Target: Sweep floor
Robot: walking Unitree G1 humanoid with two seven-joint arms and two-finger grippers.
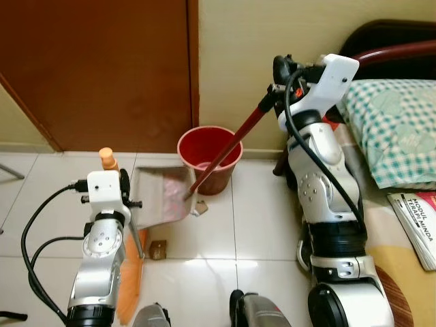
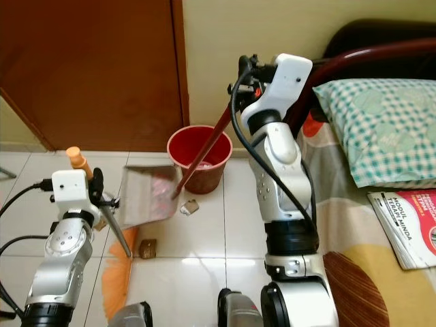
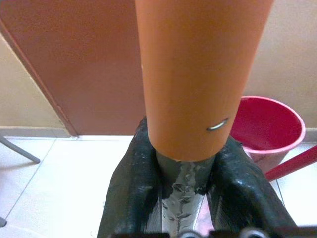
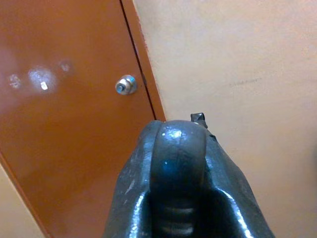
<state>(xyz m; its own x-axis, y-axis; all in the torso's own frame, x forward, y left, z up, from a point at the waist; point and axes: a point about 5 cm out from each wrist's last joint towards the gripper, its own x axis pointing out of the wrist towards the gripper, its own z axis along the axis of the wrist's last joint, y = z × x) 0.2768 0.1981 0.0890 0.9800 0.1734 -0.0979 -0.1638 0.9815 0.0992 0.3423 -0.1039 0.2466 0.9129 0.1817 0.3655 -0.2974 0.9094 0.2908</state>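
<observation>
Underfoot, white tile floor (image 1: 204, 238) meets a brown door (image 1: 102, 68) and cream wall; left gripper (image 3: 185, 163) clamps the orange broom (image 1: 129, 272), right gripper (image 1: 276, 92) grips the red-handled dustpan (image 1: 160, 194) beside the far red bucket (image 1: 208, 160).

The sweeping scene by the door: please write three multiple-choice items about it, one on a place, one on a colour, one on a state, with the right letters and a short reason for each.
1. Where does the bucket stand?
A. on the bed
B. on the floor against the wall, beside the door
C. behind the robot

2. What colour is the top of the broom handle in the left hand?
A. orange
B. blue
C. white

3. What is the state of the right hand?
A. open, holding nothing
B. resting on the pillow
C. shut on the dustpan's red handle

Answers:
1 B: it sits on the tiles under the wall, just right of the brown door.
2 A: the left wrist view shows an orange tube atop the grey pole clamped between the black fingers.
3 C: the red handle runs from that hand down to the grey dustpan.
</observation>
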